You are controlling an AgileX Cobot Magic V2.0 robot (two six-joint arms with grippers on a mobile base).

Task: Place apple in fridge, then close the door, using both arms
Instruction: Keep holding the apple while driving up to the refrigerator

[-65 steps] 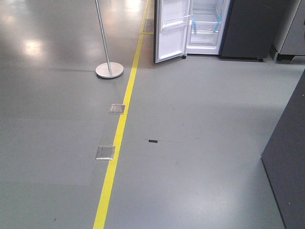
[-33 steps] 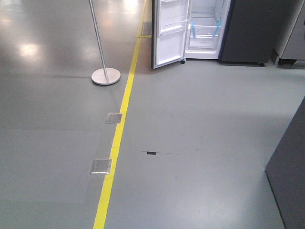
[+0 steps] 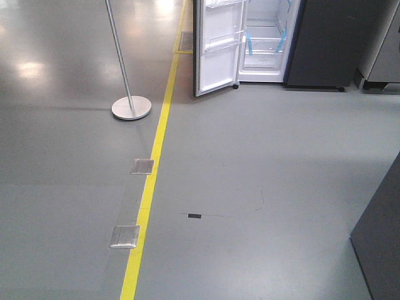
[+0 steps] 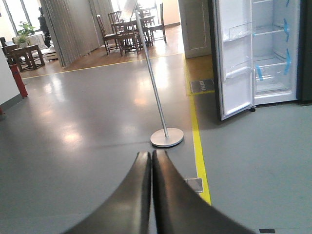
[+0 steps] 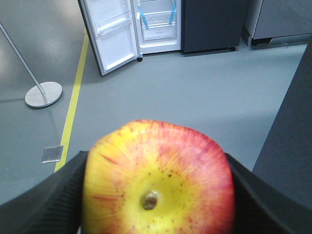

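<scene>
Moved: pole stand [image 3: 131,107] and floor plates [image 3: 142,165] sit lower than a second ago.
Right gripper [image 5: 156,163]: fingers [image 5: 44,195] clamped on apple [image 5: 158,180], both sides.
Left gripper [image 4: 151,156]: fingers [image 4: 136,195] pressed together, empty.
Fridge [image 3: 265,37]: well ahead, door [image 3: 217,56] open.

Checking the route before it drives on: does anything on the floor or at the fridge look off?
Nothing spilled or damaged. The fridge door stands open. Only oddity: a small black strip with a faint scuff line on the floor, right of the yellow line.
</scene>
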